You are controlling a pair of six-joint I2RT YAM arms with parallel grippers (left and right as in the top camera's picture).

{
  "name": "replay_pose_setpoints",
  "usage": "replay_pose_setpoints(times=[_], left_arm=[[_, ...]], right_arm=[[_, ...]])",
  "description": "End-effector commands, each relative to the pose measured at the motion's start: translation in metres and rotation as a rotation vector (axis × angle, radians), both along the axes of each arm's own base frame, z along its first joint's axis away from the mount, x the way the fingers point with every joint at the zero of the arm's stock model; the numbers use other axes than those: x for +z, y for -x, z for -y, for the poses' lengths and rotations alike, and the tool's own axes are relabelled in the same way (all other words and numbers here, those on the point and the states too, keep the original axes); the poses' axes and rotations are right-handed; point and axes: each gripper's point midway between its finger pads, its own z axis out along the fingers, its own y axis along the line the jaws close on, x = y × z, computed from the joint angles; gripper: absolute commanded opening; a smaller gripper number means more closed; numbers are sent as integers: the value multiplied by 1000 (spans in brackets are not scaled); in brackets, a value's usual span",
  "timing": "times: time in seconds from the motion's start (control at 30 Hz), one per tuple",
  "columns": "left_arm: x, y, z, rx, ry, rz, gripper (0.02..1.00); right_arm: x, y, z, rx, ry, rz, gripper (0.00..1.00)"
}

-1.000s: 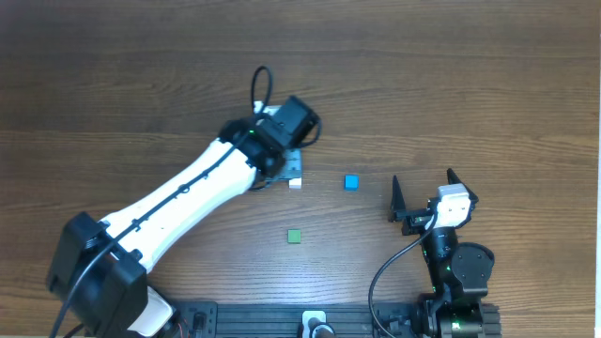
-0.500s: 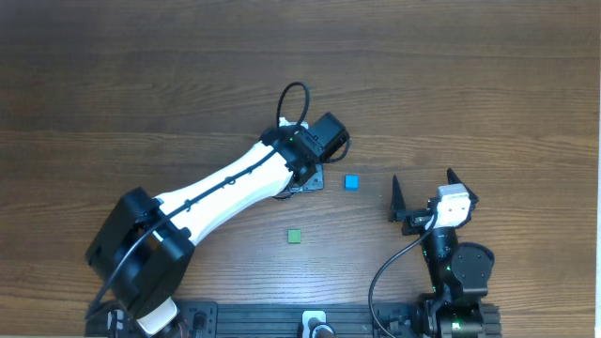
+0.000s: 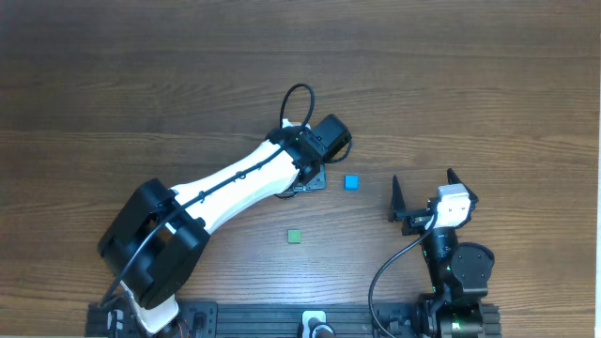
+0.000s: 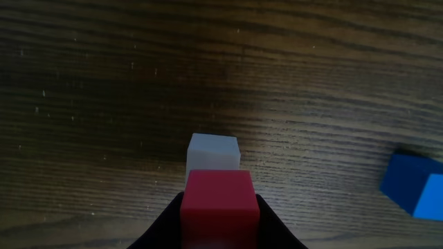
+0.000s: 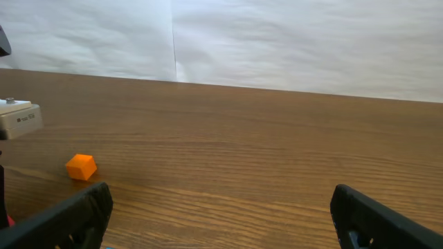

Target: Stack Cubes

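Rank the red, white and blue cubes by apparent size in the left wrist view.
1. red cube, nearest the camera
2. blue cube, cut by the edge
3. white cube, partly behind the red cube
Nearness may explain the gaps; true sizes unsure.

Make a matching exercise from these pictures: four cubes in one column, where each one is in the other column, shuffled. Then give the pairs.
Things:
1. red cube
2. white cube
3. blue cube
4. green cube

Places:
A. alone on the table, nearest the top view's bottom edge
B. held in the left pincer
C. on the table, right by the held cube
D. on the table, between the left pincer and the open right pincer

Pairs: 1-B, 2-C, 3-D, 4-A
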Motion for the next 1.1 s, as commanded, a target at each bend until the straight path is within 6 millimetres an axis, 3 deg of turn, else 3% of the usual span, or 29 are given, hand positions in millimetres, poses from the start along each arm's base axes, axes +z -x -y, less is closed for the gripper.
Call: replay_pose_setpoints(times=[0.03, 1.1], left_arm=[[1, -9, -5, 15, -14, 22, 106], [-15, -10, -7, 12, -40, -1, 110]], right_arm=[[-2, 0, -3, 16, 0, 2, 989], [-2, 0, -3, 16, 0, 2, 991]])
